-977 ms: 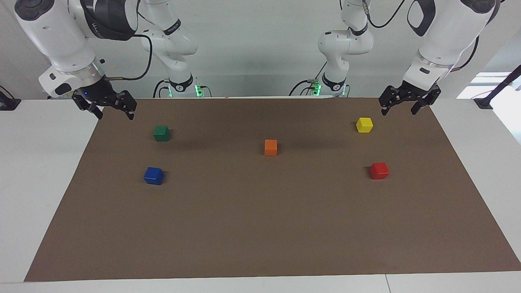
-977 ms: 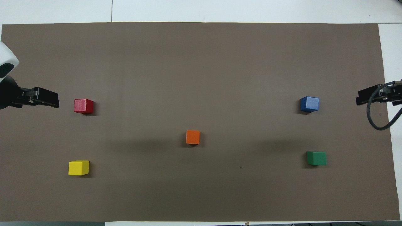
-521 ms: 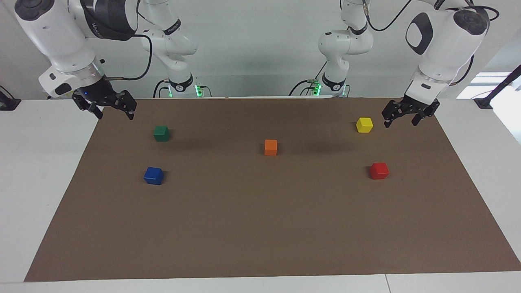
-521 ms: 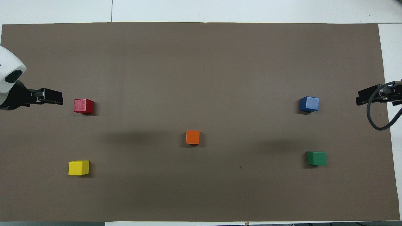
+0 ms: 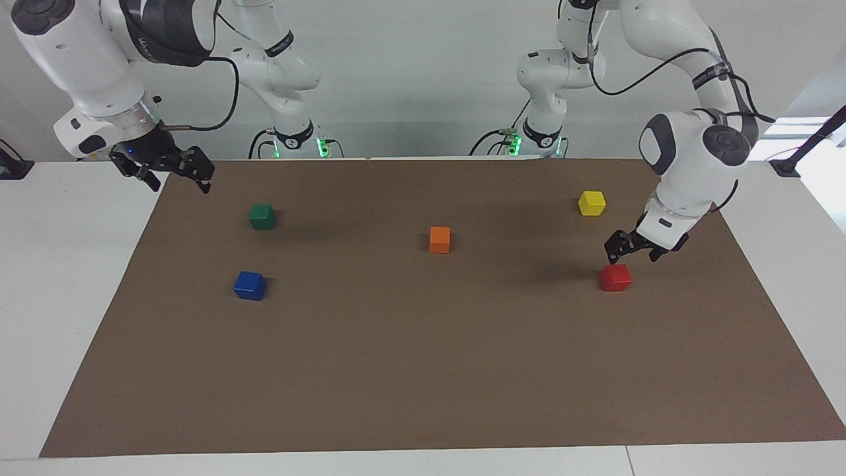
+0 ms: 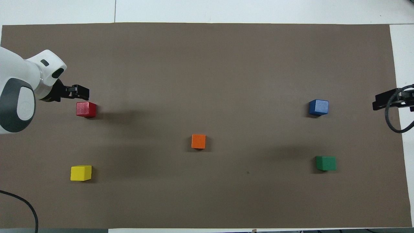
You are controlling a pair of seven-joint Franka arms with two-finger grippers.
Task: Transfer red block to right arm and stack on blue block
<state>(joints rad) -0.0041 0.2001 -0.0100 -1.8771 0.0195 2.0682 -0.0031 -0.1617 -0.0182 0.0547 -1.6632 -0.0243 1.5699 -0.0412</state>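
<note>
Cubes dot a brown mat (image 5: 423,370) between two robot arms. Nearest the robots lie the yellow cube (image 5: 591,203) at the left arm's end and the green cube (image 5: 262,216) at the right arm's end; the orange cube (image 5: 439,239) sits mid-mat. Farther out rest the red block (image 5: 616,277) at the left arm's end and the blue block (image 5: 250,285) at the right arm's end, well apart.

The left gripper (image 5: 636,248), jaws spread and empty, hangs just above the red block, at about one o'clock from it in the facing view. That view shows a gap between fingertips and block; the overhead view shows the gripper (image 6: 79,93) at the block's (image 6: 86,109) twelve o'clock, with the arm's cable in the bottom corner.

The right gripper (image 5: 173,173) waits, jaws apart and empty, over the mat's edge level with the blue cube. The mat's half farthest from the robots lies bare, and wide gaps separate all cubes.

A second ago the left gripper hung higher up and a little to the side; it has since dropped toward the red block. No cube has moved.
</note>
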